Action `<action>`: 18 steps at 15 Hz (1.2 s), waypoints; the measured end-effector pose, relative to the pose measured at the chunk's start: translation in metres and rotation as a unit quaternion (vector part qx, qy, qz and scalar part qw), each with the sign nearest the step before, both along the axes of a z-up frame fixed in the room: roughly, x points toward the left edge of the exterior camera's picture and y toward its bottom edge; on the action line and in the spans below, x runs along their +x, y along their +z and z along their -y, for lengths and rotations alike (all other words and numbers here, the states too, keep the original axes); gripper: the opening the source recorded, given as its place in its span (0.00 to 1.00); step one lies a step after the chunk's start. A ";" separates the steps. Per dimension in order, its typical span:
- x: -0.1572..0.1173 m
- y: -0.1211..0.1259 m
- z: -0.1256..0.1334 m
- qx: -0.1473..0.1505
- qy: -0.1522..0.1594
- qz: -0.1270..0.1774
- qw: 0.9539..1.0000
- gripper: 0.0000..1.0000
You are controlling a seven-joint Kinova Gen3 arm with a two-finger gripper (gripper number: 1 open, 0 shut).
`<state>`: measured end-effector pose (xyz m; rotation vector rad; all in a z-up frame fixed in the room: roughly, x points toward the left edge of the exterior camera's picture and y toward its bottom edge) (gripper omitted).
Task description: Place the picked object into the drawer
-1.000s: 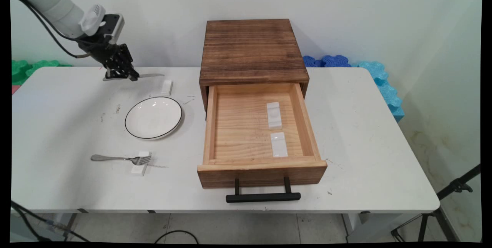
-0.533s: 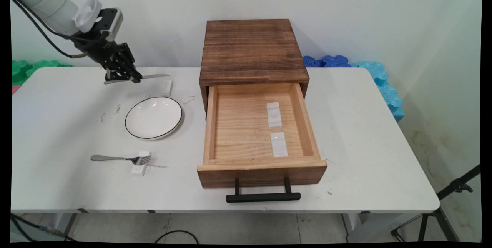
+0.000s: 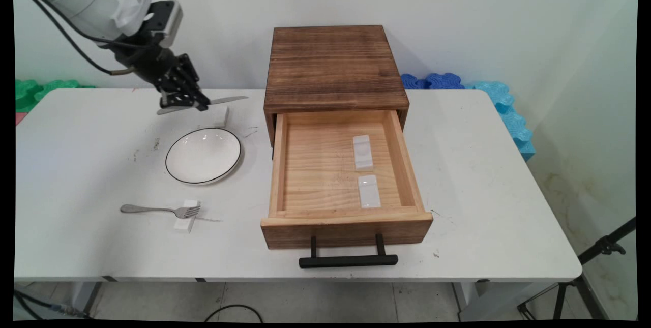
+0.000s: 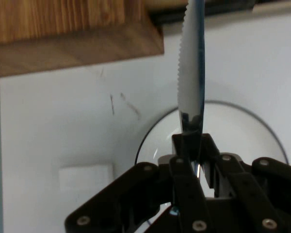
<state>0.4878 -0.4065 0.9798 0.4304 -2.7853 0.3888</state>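
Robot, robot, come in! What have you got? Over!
Gripper shut on knife, lifted above table. White block and plate below. Open drawer beside.

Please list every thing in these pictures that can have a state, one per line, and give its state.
Black two-finger gripper: shut on the knife, raised above the table.
Silver serrated table knife: held, lifted, blade pointing toward the drawer box.
Wooden drawer: pulled open, two white rests inside.
White round plate with dark rim: empty, on the table.
Silver metal fork: lying with tines on a white rest.
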 end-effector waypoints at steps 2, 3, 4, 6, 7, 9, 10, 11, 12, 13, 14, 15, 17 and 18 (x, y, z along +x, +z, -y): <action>-0.022 0.006 0.000 -0.002 0.001 -0.008 1.000 0.00; -0.032 0.008 0.001 -0.003 0.001 -0.012 1.000 0.00; -0.043 0.010 0.002 -0.004 0.001 -0.015 1.000 0.00; -0.063 0.013 0.005 -0.005 0.002 -0.022 1.000 0.00; -0.069 0.013 0.006 -0.006 0.002 -0.024 1.000 0.00; -0.088 0.014 0.010 -0.008 0.003 -0.030 1.000 0.00; -0.098 0.015 0.013 -0.009 0.004 -0.033 0.999 0.00; -0.107 0.015 0.015 -0.010 0.004 -0.035 0.999 0.00; -0.117 0.014 0.018 -0.012 0.005 -0.038 0.999 0.00; -0.126 0.014 0.021 -0.013 0.006 -0.040 0.999 0.00; -0.134 0.013 0.024 -0.015 0.006 -0.042 0.999 0.00; -0.143 0.013 0.027 -0.017 0.007 -0.044 0.999 0.00; -0.158 0.011 0.032 -0.019 0.008 -0.046 0.999 0.00; -0.163 0.010 0.033 -0.019 0.009 -0.047 0.999 0.00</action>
